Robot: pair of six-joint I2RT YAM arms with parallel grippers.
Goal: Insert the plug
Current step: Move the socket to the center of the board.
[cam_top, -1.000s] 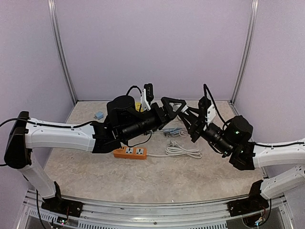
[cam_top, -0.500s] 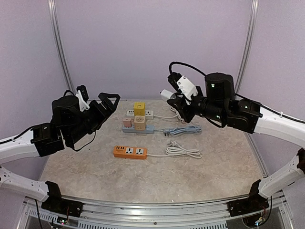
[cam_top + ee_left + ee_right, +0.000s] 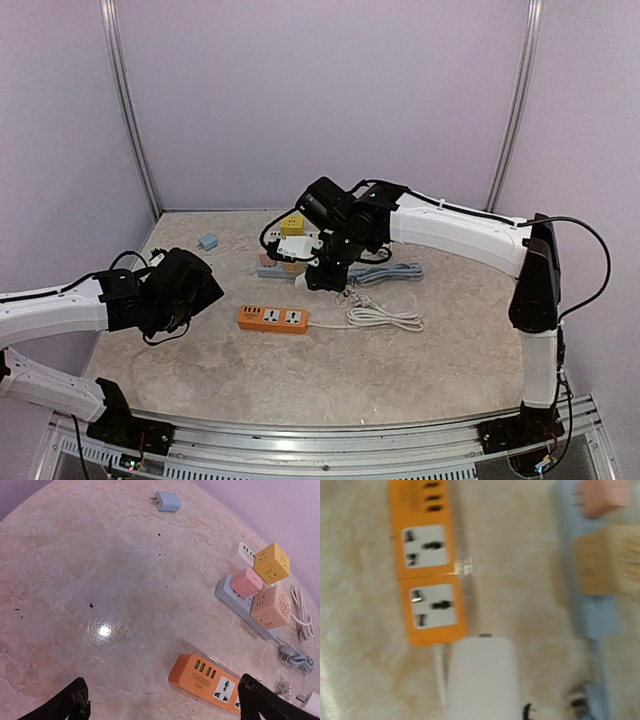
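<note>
The marbled surface (image 3: 330, 385) carries everything. The big change is in the arms. Half a second ago both were raised high and spread wide. Now the right arm (image 3: 450, 225) has swung down over the middle, and the left arm (image 3: 60, 305) has dropped low and drawn off to its own side.

The right tool (image 3: 320, 280) appears clamped on a white plug (image 3: 480, 677). Its fingers are hidden in the wrist view, so I judge this from the block sitting square in that camera's foreground. The left tool (image 3: 162, 680) gapes wide and holds nothing.

Just below and ahead of the right tool lies the orange power strip (image 3: 427, 575), showing two universal sockets and a row of USB ports. The plug hangs just past the strip's cord end, not over a socket and not in one. The descent therefore reads as the approach to insertion — a short shift toward the nearer socket is probably still needed.

On that tool's other side is the grey power strip (image 3: 242, 602), bearing a pink adapter (image 3: 246, 581) and a tan socket cube (image 3: 270, 606), with a yellow socket cube (image 3: 272, 562) just beyond. Far ahead of the left tool lies a small blue charger (image 3: 167, 501).

The orange strip has dark print beside its USB ports — too small to read. No brand is legible anywhere.
</note>
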